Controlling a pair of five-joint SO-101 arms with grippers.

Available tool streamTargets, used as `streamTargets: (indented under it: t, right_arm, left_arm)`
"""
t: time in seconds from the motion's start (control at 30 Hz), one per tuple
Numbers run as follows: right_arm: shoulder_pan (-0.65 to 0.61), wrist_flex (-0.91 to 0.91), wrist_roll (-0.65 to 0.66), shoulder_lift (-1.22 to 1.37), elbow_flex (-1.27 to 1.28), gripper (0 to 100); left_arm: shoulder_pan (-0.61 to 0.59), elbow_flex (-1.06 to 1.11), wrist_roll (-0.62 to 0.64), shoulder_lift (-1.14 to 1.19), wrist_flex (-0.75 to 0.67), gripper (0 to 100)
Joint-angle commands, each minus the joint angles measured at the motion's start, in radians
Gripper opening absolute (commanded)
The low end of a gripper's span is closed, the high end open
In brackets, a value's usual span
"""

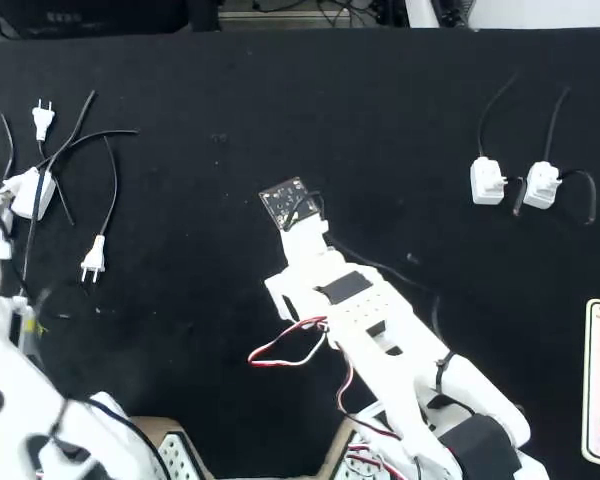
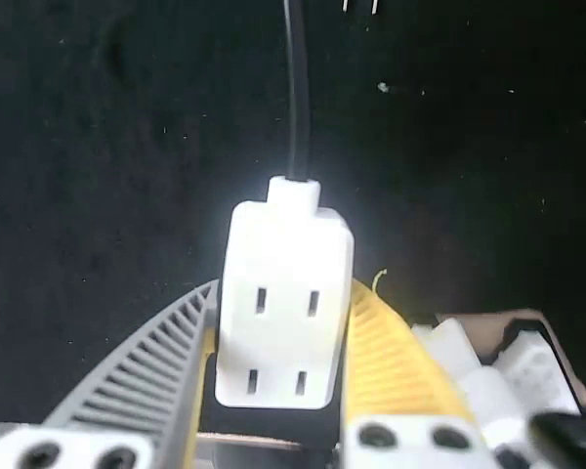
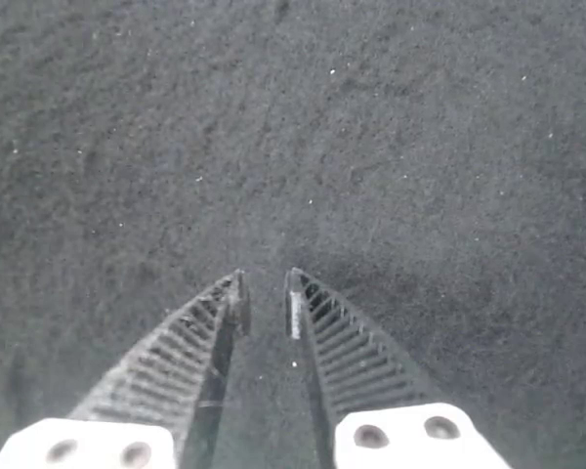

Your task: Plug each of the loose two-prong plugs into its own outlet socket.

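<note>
Left tool [image 2: 283,293]: gripping a white socket block [image 2: 285,313] by both sides, its black cord [image 2: 295,88] running toward frame top. Right tool [image 3: 266,298]: standing narrowly parted, holding nothing, hovering over the black counter [image 3: 371,117]. High view: upper plug [image 1: 43,117] and lower plug [image 1: 94,260] lying at left; first white block [image 1: 488,181] and second white block [image 1: 542,185] sitting side by side, upper right.

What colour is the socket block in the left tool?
White plastic socket block; left wrist view shows best.

The right gripper [image 3: 266,303] hangs over the black table [image 3: 371,117], its ribbed fingers [image 3: 347,347] parted by a narrow gap.
</note>
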Motion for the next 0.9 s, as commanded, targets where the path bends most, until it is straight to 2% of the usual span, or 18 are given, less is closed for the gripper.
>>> streamTargets:
  t: [0.0, 0.13, 0.23, 0.4, 0.57, 0.77, 0.87]
  right_arm:
    - [-0.008, -0.026, 0.002, -0.031, -0.028, 6.7]
    - [-0.008, -0.026, 0.002, -0.031, -0.028, 6.7]
    - [-0.005, -0.026, 0.002, -0.033, -0.028, 6.7]
    - [0.078, -0.026, -0.003, -0.039, -0.033, 6.7]
    - [0.124, -0.026, -0.005, -0.039, -0.035, 6.7]
    - [0.124, -0.052, 0.0, -0.035, -0.03, 6.7]
    - [0.13, -0.055, 0.0, -0.033, -0.028, 6.7]
  left_arm:
    - [0.002, 0.14, 0.084, -0.086, -0.143, 3]
    - [0.093, 0.277, 0.152, -0.066, -0.255, 3]
    - [0.269, 0.309, 0.216, -0.032, -0.264, 3]
    - [0.605, 0.32, 0.364, 0.075, -0.339, 3]
    - [0.835, 0.311, 0.459, 0.25, -0.439, 3]
    - [0.974, 0.311, 0.552, 0.462, -0.568, 4]
    - [1.023, 0.309, 0.603, 0.546, -0.623, 14]
